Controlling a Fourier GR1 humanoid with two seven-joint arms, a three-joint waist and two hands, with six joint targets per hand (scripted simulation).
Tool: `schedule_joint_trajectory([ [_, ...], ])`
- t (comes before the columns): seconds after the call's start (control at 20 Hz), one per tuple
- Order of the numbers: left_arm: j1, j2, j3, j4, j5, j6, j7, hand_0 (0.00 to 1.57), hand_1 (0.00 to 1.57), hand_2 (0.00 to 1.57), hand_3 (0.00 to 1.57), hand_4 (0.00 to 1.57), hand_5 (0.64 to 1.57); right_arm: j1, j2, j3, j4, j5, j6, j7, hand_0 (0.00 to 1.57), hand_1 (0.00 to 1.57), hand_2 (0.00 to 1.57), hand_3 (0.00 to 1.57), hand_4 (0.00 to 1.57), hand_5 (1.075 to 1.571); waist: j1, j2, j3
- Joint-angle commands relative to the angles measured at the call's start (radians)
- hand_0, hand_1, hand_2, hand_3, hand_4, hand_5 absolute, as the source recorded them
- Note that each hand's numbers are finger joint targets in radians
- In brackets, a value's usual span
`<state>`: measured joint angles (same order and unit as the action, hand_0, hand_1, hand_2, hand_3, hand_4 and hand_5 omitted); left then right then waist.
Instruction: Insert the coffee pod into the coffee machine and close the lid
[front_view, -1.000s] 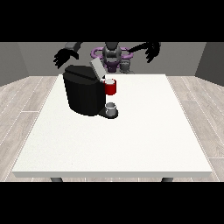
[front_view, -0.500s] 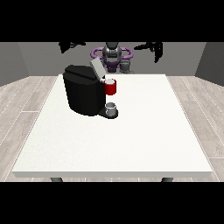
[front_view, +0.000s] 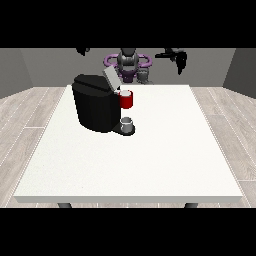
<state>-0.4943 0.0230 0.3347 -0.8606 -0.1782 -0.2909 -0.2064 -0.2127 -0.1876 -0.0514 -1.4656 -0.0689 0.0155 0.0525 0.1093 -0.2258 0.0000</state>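
A black coffee machine (front_view: 96, 107) stands on the white table (front_view: 150, 160), left of the middle. Its grey lid (front_view: 110, 78) is tilted up and open. At its front sits a red pod holder (front_view: 127, 100) with a pale top. Below the holder a small grey cylinder (front_view: 127, 123) rests on the machine's base. Both hands are raised high behind the table, far from the machine. The hand at the view's right (front_view: 178, 56) holds nothing, and its fingers hang down. Only a small part of the hand at the view's left (front_view: 83, 50) shows at the picture's upper edge.
The robot's torso (front_view: 128, 62) with purple shoulders is behind the table's far edge. A small grey thing (front_view: 144, 75) shows beside it. Wooden floor surrounds the table, whose right half and front are bare white.
One arm has lifted: the hand at the view's left rose from beside the robot's head to the scene's upper edge. The machine, lid and grey cylinder have not moved.
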Motion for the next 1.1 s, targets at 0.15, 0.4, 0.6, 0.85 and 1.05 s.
schedule_joint_trajectory([
  [0.15, 0.043, -0.021, -0.063, -0.168, 0.064, -0.005, 0.064, 0.0, 0.0, 0.0, 0.0, 0.1, 1.571, -0.065, 0.012, 0.019, 0.064, 0.039, 0.023, -0.075, 0.0, 0.0, 0.0, 0.0, 0.0, 1.571, 0.041, 0.088, 0.0004],
  [0.4, 0.154, -0.022, -0.121, -0.3, 0.129, -0.004, 0.107, 0.0, 0.0, 0.0, 0.0, 0.0, 1.571, -0.113, 0.008, -0.033, 0.134, 0.01, 0.025, -0.05, 0.0, 0.0, 0.0, 0.0, 0.0, 1.571, 0.086, 0.095, 0.0005],
  [0.6, 0.165, -0.022, -0.166, -0.399, 0.166, 0.05, 0.175, 0.0, 0.0, 0.0, 0.0, 0.0, 1.571, -0.141, -0.014, -0.072, 0.214, -0.017, 0.073, -0.112, 0.0, 0.0, 0.0, 0.0, 0.0, 1.571, 0.071, 0.145, 0.0005],
  [0.85, 0.198, 0.035, -0.112, -0.403, 0.181, 0.041, 0.123, 0.0, 0.0, 0.0, 0.0, 0.0, 1.571, -0.26, 0.035, -0.035, 0.19, -0.004, 0.028, -0.004, 0.0, 0.0, 0.0, 0.0, 0.0, 1.571, -0.002, 0.201, 0.0],
  [1.05, 0.228, 0.043, -0.141, -0.496, 0.206, 0.024, 0.185, 0.0, 0.0, 0.0, 0.0, 0.0, 1.571, -0.27, 0.033, -0.033, 0.279, 0.023, 0.044, -0.073, 0.0, 0.0, 0.0, 0.0, 0.0, 1.571, 0.022, 0.215, 0.0001],
])
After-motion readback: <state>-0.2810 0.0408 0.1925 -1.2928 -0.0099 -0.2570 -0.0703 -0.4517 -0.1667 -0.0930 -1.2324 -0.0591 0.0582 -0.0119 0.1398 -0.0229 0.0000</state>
